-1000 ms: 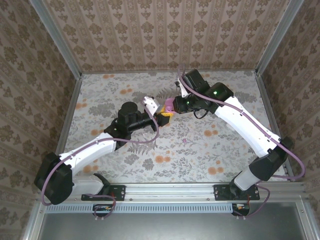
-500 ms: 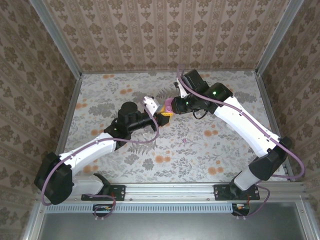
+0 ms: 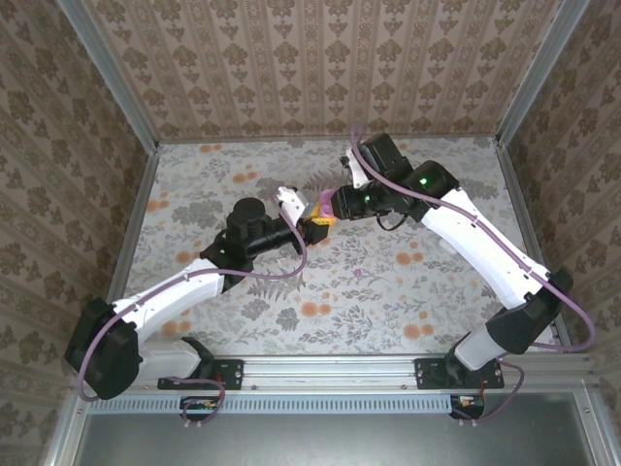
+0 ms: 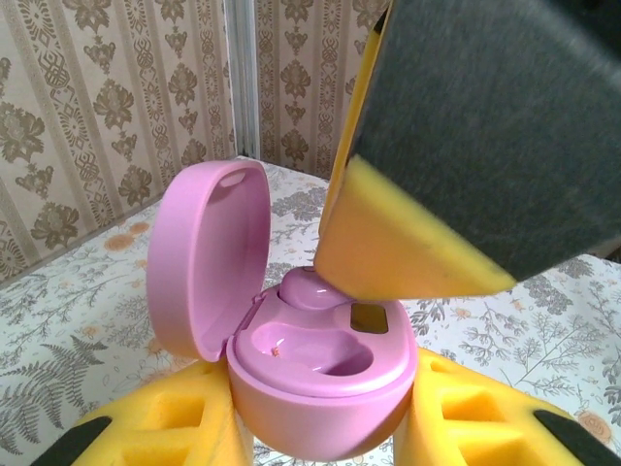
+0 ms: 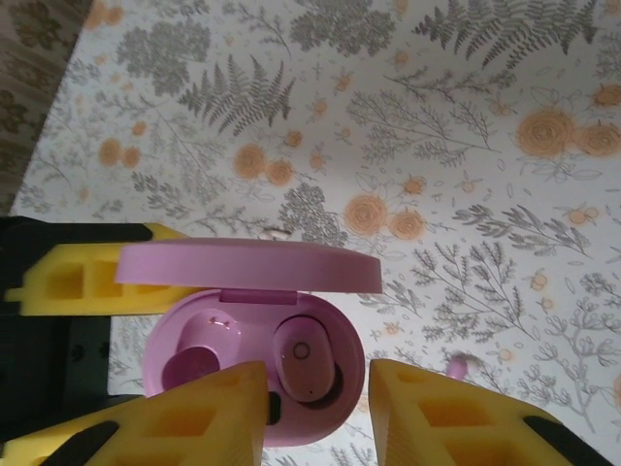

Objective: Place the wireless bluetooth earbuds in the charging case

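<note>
Risk: right pincer [image 5: 317,381], slightly parted and empty, flanks the seated earbud [image 5: 303,364] and could drag it from the charging case [image 4: 310,388] clamped by left pincer [image 4: 320,434].

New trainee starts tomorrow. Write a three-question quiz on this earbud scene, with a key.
1. True or false: the charging case has its lid shut.
2. The left hand grips: A) the case B) a screwdriver C) nothing.
3. How many sockets hold an earbud?

Key: 1 false; 2 A; 3 one.
</note>
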### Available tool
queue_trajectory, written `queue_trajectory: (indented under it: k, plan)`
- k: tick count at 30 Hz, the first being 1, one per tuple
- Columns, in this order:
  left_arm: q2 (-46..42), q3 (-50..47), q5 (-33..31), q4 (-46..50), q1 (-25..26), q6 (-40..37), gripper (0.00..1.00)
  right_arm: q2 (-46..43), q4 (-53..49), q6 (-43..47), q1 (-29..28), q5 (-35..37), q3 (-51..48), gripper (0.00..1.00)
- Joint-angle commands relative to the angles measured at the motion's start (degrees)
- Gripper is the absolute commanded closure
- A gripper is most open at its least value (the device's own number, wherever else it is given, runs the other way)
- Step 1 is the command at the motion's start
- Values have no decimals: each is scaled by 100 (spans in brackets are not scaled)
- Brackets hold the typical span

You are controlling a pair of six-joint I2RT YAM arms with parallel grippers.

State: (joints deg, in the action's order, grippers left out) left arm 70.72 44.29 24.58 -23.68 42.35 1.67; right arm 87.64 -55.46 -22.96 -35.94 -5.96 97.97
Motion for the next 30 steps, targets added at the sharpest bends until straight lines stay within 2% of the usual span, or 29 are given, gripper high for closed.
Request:
queue_trajectory:
  k: [1,4,13,20,24,30]
  plan:
    - [-146,75,29,-310,19,-28,65,-297,258,-182,117,-378,-141,64]
    - [-129,82,59,-382,19,0,66,-497,617,-390,280,-797,-377,64]
    - [-102,205,91,-341,24,-28,65,-1256,1101,-754,700,-652,-967,64]
    - [-280,186,-3,-215,26,-108,65,-1770,1204,-1007,1401,-661,-1874,63]
    - [-445,133,-91,-99,11,-167,66,-1730,1056,-1011,1685,-771,-2525,63]
    - [-668,78,-138,44,13,-212,65,-1201,1093,-958,1673,-1142,-3232,63]
